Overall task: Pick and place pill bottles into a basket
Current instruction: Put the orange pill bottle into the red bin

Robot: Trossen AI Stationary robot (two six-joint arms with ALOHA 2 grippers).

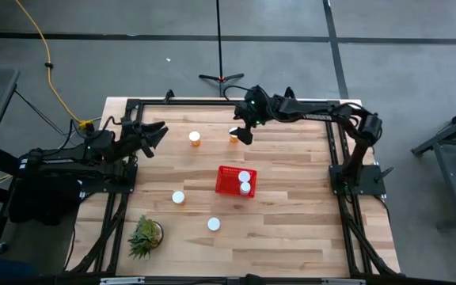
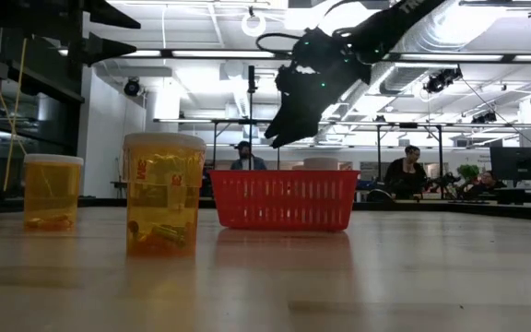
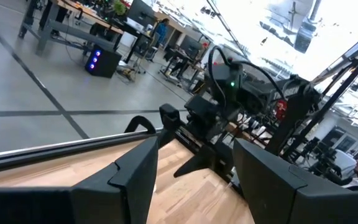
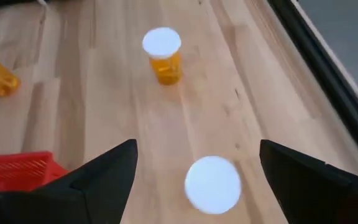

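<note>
Above the far side of the bench (image 1: 291, 214), the right tool (image 1: 242, 133) hangs with its fingers spread wide and empty, directly over a pill bottle (image 4: 212, 185) standing upright beside another one (image 1: 195, 138). Near the bench's middle sits the red basket (image 1: 226, 181), with two white-capped bottles (image 1: 245, 182) inside it at its right end. Two more bottles (image 1: 178, 197) stand on the near side, close to a small green plant (image 1: 144, 236). At the left edge, the left tool (image 1: 155, 133) waits open, holding nothing.
</note>
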